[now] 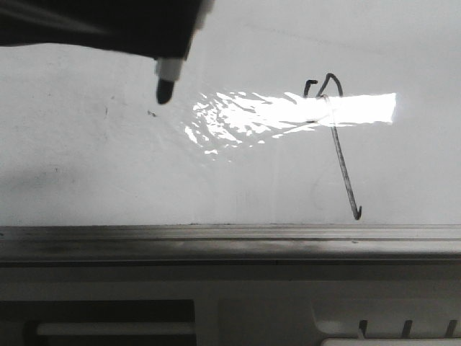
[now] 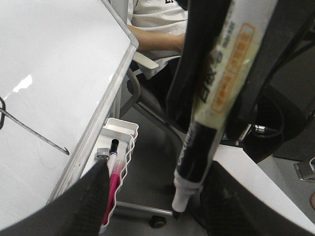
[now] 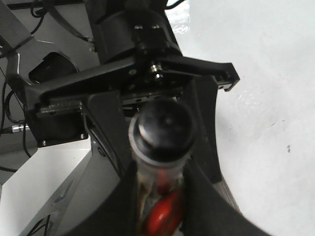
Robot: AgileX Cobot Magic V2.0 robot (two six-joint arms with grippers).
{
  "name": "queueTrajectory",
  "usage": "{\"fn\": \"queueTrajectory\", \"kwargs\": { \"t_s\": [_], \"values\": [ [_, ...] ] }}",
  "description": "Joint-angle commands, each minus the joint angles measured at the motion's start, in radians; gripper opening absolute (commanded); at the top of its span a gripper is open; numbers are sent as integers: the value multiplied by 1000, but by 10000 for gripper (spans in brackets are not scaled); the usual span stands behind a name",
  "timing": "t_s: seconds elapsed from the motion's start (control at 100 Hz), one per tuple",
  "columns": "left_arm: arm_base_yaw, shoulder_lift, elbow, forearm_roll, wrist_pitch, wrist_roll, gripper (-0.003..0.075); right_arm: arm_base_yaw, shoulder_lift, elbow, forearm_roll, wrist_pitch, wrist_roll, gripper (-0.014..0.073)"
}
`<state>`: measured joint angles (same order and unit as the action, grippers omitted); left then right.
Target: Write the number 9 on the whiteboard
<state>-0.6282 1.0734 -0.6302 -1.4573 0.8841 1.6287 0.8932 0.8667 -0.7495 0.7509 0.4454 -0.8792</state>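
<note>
Front view whiteboard (image 1: 108,166): glossy, smudged.
Number 9 (image 1: 338,137): thin angular strokes.
Left jaws: clamp black-tipped marker (image 2: 211,98).
Right jaws: clamp cylindrical marker (image 3: 162,147).

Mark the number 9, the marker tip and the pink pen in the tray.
number 9 (image 1: 344,169), front view, on its slanted tail.
marker tip (image 1: 164,91), front view, on the black nib.
pink pen (image 2: 114,183), left wrist view, on its pink barrel.

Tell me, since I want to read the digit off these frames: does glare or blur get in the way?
Front view: a bright glare band washes out the number 9 at its loop, tail legible. Left wrist view: only the tail's end shows; the marker is blurred. Right wrist view: no digit.
</note>
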Motion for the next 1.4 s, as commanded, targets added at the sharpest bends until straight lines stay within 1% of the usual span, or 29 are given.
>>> {"fn": "queueTrajectory", "kwargs": {
  "t_s": [0.0,0.09,0.19,0.29,0.39,0.43,0.46,0.47,0.48,0.53,0.55,0.58,0.76,0.81,0.84,0.91,0.96,0.98,1.03,1.1,1.14,1.26,1.33,1.39],
  "values": [
    [-6,6,-33,-70,15,4,325,1,1,-35,34,-42,-11,-51],
    [-6,21,-33,-75,20,4,246,1,10,-35,35,-22,-11,-51],
    [-6,27,-33,-104,20,4,188,1,35,-35,35,13,-11,-51],
    [-6,27,-33,-102,20,4,165,1,63,-35,41,20,-11,-51],
    [-6,27,-33,-60,20,4,164,1,80,-35,42,11,-11,-51],
    [-6,27,-33,-43,20,4,148,1,83,-35,46,11,-11,-51],
    [-6,27,-33,-33,17,4,129,1,85,-35,46,11,-11,-51],
    [-6,27,-33,-26,15,4,109,1,85,-35,46,11,-11,-51],
    [-6,27,-33,-26,15,4,109,1,85,-35,48,11,-11,-51],
    [-6,27,-33,-18,12,4,48,1,85,-35,53,11,-11,-51],
    [-6,27,-33,-18,12,4,8,1,85,-35,53,11,-11,-51],
    [-6,27,-33,-18,12,4,-20,1,85,-35,53,11,-11,-51],
    [-6,27,-29,-18,14,-2,-20,1,82,-35,53,9,-11,-45],
    [-6,27,-22,-18,24,-4,-20,1,82,-35,53,9,-11,-20],
    [-4,27,-18,-14,37,-4,-20,1,82,-35,53,8,-11,10],
    [0,27,-5,-12,55,-4,-20,1,76,-35,53,0,-11,132],
    [4,27,5,-12,61,-4,-20,1,58,-35,53,-4,-11,250],
    [6,27,8,-15,62,-4,-20,1,57,-35,53,-4,-11,280],
    [11,27,16,-20,64,-4,-20,1,38,-35,51,-7,-11,387],
    [18,25,20,-20,72,-4,-20,1,14,-35,45,-4,-11,468],
    [18,25,20,-20,72,-4,-20,0,-2,-35,37,-4,-9,478],
    [18,25,28,-33,74,-4,-20,-35,-59,-35,14,16,15,446],
    [18,25,46,-43,75,-4,-20,-81,-89,-35,-45,54,44,405],
    [18,25,58,-43,62,-4,-20,-128,-113,-35,-125,82,117,344]
  ]
}}
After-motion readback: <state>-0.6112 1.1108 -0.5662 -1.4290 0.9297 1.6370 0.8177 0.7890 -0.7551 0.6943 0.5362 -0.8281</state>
